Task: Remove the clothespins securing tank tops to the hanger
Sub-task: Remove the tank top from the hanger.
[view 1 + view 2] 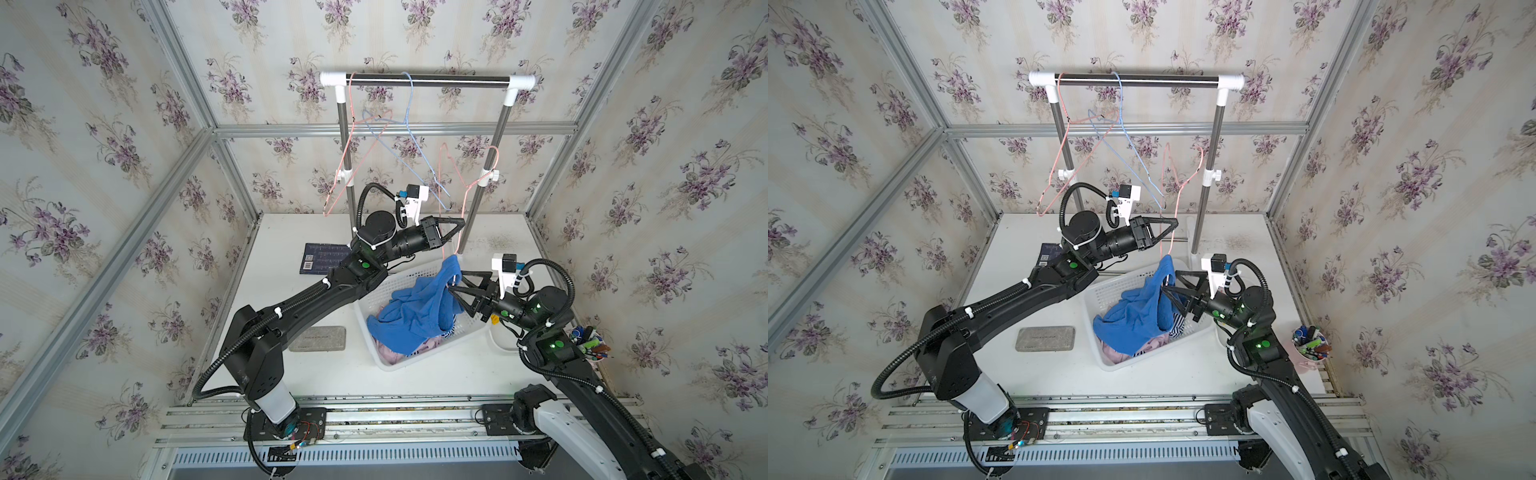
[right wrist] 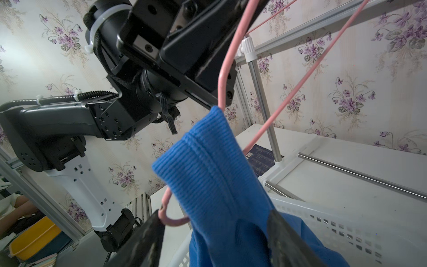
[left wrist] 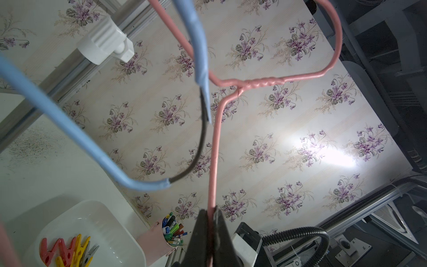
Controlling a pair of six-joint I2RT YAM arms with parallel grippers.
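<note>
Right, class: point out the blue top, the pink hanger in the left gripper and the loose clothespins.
blue top [image 1: 415, 311]: in a top view, on its bunched body.
pink hanger [image 3: 263, 82]: left wrist view, on its twisted neck.
clothespins [image 3: 67, 252]: left wrist view, middle of the pile.

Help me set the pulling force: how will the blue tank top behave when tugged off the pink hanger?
Probably floppy: the blue tank top slumps in folds into the basket, one strap draped over the pink hanger. Likely light: soft ribbed knit. The ribbing may stretch and drag on the wire, though the left gripper clamps that hanger.
</note>
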